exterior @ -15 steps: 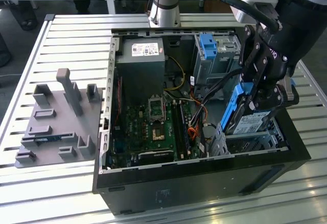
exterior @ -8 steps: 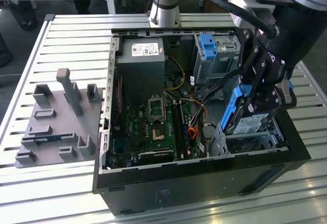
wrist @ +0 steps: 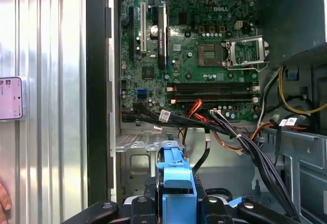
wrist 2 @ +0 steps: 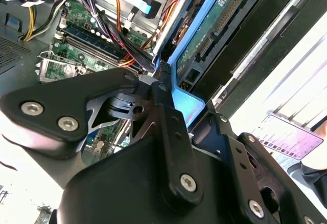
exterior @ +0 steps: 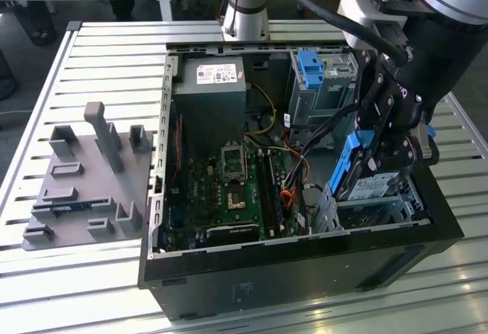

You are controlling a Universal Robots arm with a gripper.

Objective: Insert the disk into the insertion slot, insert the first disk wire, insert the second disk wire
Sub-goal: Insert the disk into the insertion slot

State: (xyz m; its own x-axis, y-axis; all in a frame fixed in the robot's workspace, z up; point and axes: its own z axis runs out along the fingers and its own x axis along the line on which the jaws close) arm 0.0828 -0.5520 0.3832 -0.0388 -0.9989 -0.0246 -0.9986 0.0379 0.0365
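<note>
In the exterior view my gripper (exterior: 383,155) is shut on the disk (exterior: 372,184), a silver drive in a bright blue caddy. The disk hangs tilted, its lower end dipping into the insertion slot (exterior: 381,213), a low grey perforated cage at the open computer case's near corner on the exterior view's right. The second wrist view has the black fingers (wrist 2: 164,112) clamping the blue caddy, with the disk's green underside (wrist 2: 225,19) beyond my gripper (wrist 2: 184,101). The disk's blue caddy (wrist: 172,163) rises from my gripper (wrist: 176,191) in the first wrist view. Loose wires (exterior: 305,168) lie beside the slot.
A taller grey cage with a blue clip (exterior: 311,67) stands behind the slot. The motherboard (exterior: 229,189) and power supply (exterior: 210,94) take up the rest of the case. A grey fixture plate (exterior: 84,189) lies on the slatted table. A person's hand (wrist: 3,199) shows at the table's edge.
</note>
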